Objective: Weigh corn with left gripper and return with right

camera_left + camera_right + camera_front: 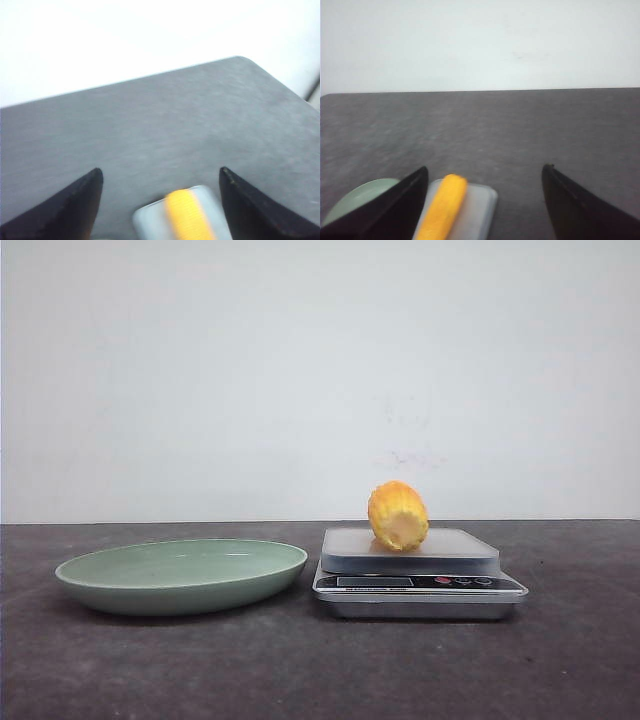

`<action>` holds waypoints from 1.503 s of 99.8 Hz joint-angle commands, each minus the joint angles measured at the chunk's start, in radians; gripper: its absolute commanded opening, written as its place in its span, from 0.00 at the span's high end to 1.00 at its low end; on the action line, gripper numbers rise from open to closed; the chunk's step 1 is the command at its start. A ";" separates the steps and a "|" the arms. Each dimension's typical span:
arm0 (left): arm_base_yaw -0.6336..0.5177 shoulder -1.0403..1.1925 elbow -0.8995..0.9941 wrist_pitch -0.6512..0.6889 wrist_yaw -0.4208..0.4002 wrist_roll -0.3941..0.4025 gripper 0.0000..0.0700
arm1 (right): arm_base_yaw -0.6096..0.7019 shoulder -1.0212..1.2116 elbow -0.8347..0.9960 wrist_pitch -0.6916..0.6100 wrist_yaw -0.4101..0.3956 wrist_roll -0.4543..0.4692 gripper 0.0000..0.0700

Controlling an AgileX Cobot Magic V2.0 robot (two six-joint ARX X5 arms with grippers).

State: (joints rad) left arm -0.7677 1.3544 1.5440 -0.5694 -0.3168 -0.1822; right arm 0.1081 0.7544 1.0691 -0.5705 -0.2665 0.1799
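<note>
Both end effectors are spread wide and grasp nothing: the left end effector [160,200] shows its dark fingers well apart with the corn [186,216] low between them, and the right end effector [485,200] is likewise released, with the corn nearer its left finger than its right. Neither arm appears in the front view, so both sit back from the things on the desk [300,670].

From the front, the corn [397,515] rests on the pale platform of the scale [418,575], its paler cut end turned toward the camera and its length running away from it. The green dish [182,575] stands just beside the scale on its left and holds nothing.

Weighing looks done or under way, so the return to the dish by the right end effector is likely what remains.

The corn is probably light and fairly stiff, but its rounded, kernelled sides may roll on the smooth platform and slip under a glancing touch. A hold across the middle of the cob, fingers on opposite curved sides, seems safest; pinching the ends would likely be less secure.
</note>
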 commanded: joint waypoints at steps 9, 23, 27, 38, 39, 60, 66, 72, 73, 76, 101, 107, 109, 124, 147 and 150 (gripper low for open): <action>-0.010 -0.169 0.015 -0.138 -0.123 0.041 0.36 | 0.041 0.038 0.019 0.032 -0.007 -0.001 0.29; -0.018 -0.348 0.014 -0.270 -0.209 0.026 0.37 | 0.129 0.096 0.019 0.080 0.007 0.023 0.26; -0.021 -0.397 0.014 -0.312 -0.229 0.006 0.37 | 0.156 0.117 0.019 0.096 0.016 0.026 0.26; -0.026 -0.519 0.014 -0.435 -0.292 -0.046 0.38 | 0.234 0.189 0.019 0.143 0.060 0.038 0.26; -0.026 -0.530 0.014 -0.446 -0.298 -0.051 0.38 | 0.241 0.197 0.019 0.147 0.064 0.040 0.26; -0.026 -0.702 0.011 -0.667 -0.398 -0.154 0.38 | 0.360 0.385 0.019 0.230 0.141 0.056 0.26; -0.026 -0.741 0.005 -0.716 -0.398 -0.194 0.38 | 0.382 0.445 0.019 0.255 0.154 0.067 0.26; -0.026 -0.778 -0.006 -0.758 -0.397 -0.222 0.38 | 0.401 0.507 0.019 0.276 0.188 0.075 0.26; -0.026 -0.784 -0.008 -0.764 -0.397 -0.227 0.38 | 0.404 0.517 0.019 0.280 0.193 0.075 0.26; -0.026 -0.803 -0.016 -0.780 -0.397 -0.241 0.38 | 0.411 0.547 0.019 0.288 0.206 0.075 0.26; -0.024 -0.985 -0.205 -0.814 -0.388 -0.330 0.38 | 0.421 0.744 0.019 0.311 0.241 0.098 0.26; -0.024 -1.031 -0.271 -0.814 -0.381 -0.365 0.38 | 0.421 0.779 0.019 0.314 0.241 0.102 0.26; -0.024 -1.048 -0.294 -0.815 -0.375 -0.378 0.38 | 0.421 0.790 0.019 0.316 0.241 0.103 0.26; -0.024 -1.132 -0.439 -0.803 -0.325 -0.416 0.38 | 0.421 0.840 0.019 0.316 0.241 0.130 0.26; -0.024 -1.148 -0.494 -0.789 -0.318 -0.428 0.38 | 0.439 0.870 0.019 0.305 0.241 0.174 0.28; -0.024 -1.148 -0.494 -0.784 -0.319 -0.424 0.38 | 0.444 0.874 0.019 0.304 0.241 0.179 0.28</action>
State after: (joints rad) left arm -0.7856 0.2073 1.0393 -1.3716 -0.6315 -0.5987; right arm 0.5335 1.5936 1.0695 -0.2699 -0.0265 0.3290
